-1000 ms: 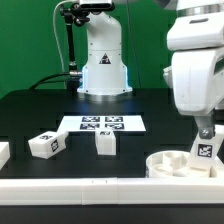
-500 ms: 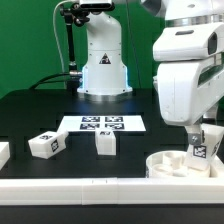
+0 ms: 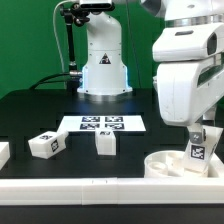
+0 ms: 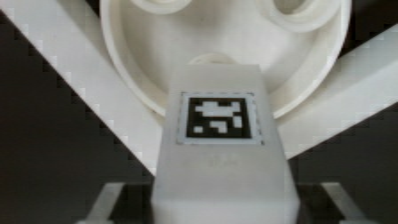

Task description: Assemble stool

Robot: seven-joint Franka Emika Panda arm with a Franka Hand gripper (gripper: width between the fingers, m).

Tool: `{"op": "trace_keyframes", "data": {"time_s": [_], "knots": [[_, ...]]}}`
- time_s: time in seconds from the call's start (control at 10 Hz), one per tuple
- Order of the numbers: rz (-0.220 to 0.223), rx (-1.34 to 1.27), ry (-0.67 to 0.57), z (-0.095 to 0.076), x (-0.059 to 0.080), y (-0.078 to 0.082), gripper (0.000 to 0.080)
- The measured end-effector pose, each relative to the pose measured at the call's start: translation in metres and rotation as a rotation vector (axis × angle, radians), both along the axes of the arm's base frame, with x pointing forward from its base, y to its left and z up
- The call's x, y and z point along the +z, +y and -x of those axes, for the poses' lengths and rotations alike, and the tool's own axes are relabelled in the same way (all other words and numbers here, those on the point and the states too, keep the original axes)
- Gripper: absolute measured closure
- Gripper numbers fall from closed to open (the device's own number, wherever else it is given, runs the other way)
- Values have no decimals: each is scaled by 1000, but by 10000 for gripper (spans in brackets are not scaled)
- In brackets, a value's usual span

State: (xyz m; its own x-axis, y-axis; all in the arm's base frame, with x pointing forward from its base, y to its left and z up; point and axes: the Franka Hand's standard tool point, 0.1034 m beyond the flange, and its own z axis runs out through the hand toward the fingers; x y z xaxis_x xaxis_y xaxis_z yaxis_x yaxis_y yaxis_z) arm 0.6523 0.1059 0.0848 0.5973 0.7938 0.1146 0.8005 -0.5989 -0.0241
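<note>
Step in hand: I judged this to be the fitting of a leg into the seat. The arm had carried one leg over to the seat and had just gripped it again after letting it go.
Tool [image 3: 201, 137]: It was closed on the held leg [image 3: 202, 151], with the fingers clamping its upper part from both sides. It touched nothing else that I could see.
Held leg: It leaned to the right over the far-right part of the seat [image 3: 170, 165]. In the wrist view its tag [image 4: 217, 115] faced the camera, and the round openings of the seat lay beyond it.
Contact: The lower end of the held leg already rested in the seat.
Seat: It lay flat on the tabletop [image 3: 40, 108] at the exterior view's right, just behind the front rail [image 3: 90, 186].
Remaining parts: A tilted loose leg [image 3: 45, 143] and a loose leg [image 3: 106, 143] lying end-on to the camera sat on the tabletop, well apart from the seat and in front of the marker board [image 3: 100, 124].
Next move: In my judgement it called for lining the foot of the held leg up with a socket in the seat and then pressing or turning it home before the fingers opened.
Risk: I expected a leg that was off-centre or tilted to jam or to push the seat along the rail.
</note>
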Motion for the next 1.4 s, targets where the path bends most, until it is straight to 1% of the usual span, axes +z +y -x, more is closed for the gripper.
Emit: {"op": "trace_keyframes", "data": {"time_s": [0.1, 0.2, 0.3, 0.4, 1.0, 1.2, 1.4], "knots": [[-5, -33, 8, 1, 0, -1, 462], [-16, -121, 26, 1, 0, -4, 462], [-38, -257, 43, 0, 0, -7, 462], [-54, -332, 50, -1, 0, -8, 462], [-79, -778, 100, -2, 1, -9, 461], [-96, -998, 112, -4, 1, -7, 461], [-105, -1170, 121, -3, 0, -8, 461]]}}
